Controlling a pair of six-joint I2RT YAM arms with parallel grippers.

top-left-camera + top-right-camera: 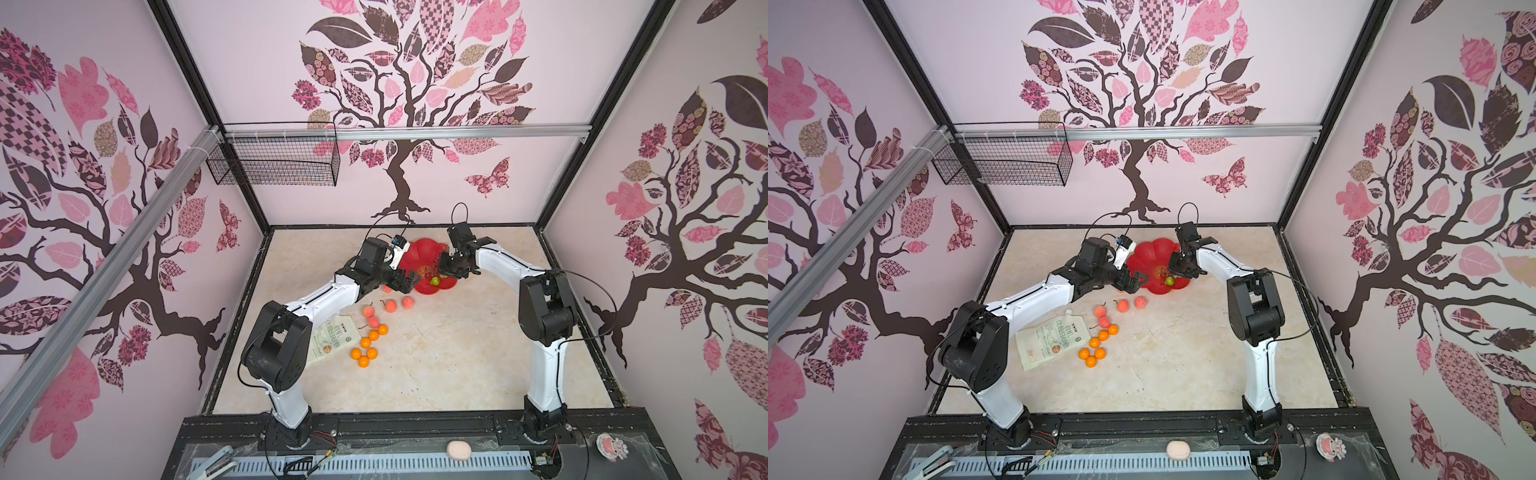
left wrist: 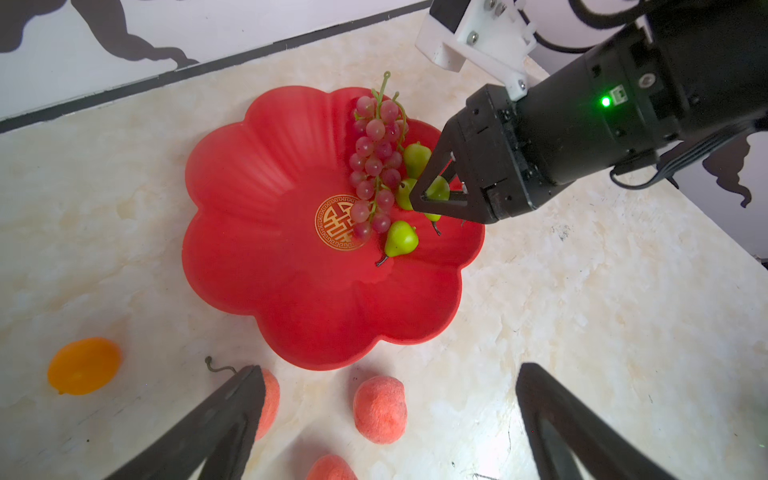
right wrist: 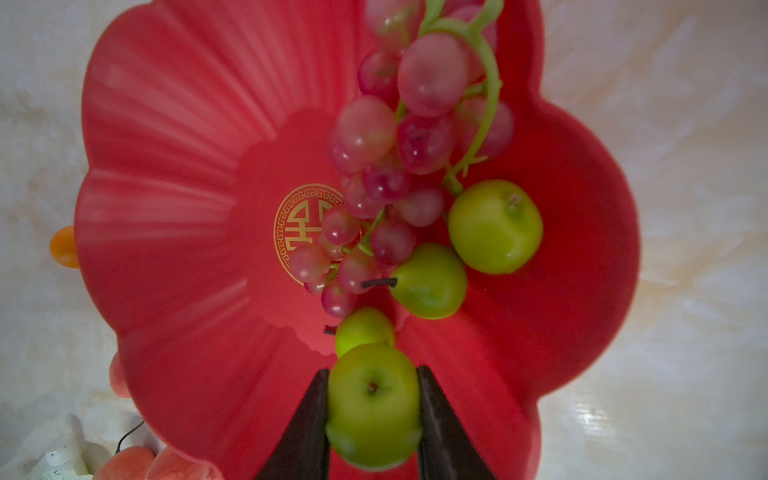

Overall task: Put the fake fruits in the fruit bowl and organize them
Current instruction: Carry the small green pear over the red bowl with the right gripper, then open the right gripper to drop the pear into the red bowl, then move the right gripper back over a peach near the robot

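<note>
- Our right gripper (image 3: 372, 370) pinched a green plastic pear (image 3: 372, 411) over the right side of the red flower-shaped bowl (image 3: 166, 166).
- Our left gripper (image 2: 388, 368), spread, sat nearest the pink peaches (image 2: 379, 409).

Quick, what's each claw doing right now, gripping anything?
Left gripper: open, holding nothing.
Right gripper: shut on a green pear, over the fruit bowl.

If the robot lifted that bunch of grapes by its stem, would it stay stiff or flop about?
Probably it would dangle: the grape bunch is many separate beads on a thin green stem, draped across the fruit bowl. It looks like light, glossy plastic. Pushed, it likely drags rather than rolls.
</note>
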